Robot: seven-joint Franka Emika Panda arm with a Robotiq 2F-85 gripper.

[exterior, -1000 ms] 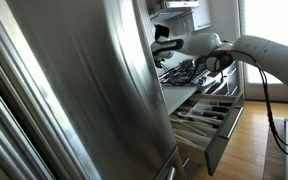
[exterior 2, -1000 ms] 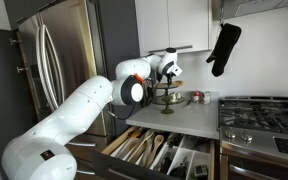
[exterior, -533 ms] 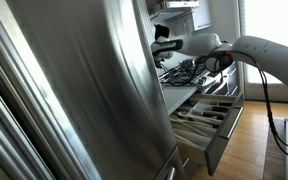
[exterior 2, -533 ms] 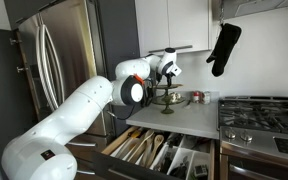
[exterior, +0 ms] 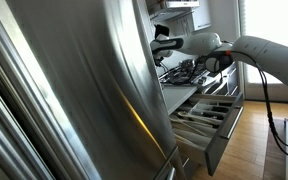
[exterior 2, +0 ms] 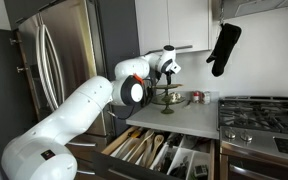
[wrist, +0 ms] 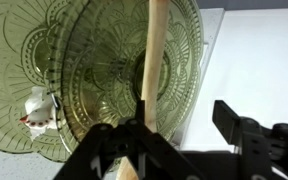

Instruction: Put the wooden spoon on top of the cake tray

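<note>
In the wrist view the wooden spoon point(wrist: 152, 60) lies straight across the top plate of the green glass cake tray point(wrist: 94, 50). My gripper point(wrist: 179, 125) hangs just above it, open. The spoon's handle runs past the inner side of one finger point(wrist: 134, 135); the opposite finger stands well clear in front of the white wall. In an exterior view the gripper point(exterior 2: 167, 62) hovers over the tiered cake tray point(exterior 2: 168, 97) on the counter. The spoon shows as a small tan strip in the second exterior view.
A small white and red object point(wrist: 40, 110) sits on a lower tier of the tray. Below the counter point(exterior 2: 189, 120) an open drawer point(exterior 2: 154, 150) holds utensils. A stove point(exterior 2: 261, 110), a hanging black oven mitt point(exterior 2: 224, 45) and a steel fridge point(exterior 2: 54, 70) flank the spot.
The jaws have spread apart and let go of the spoon, which now rests on the tray. The arm has barely moved.
</note>
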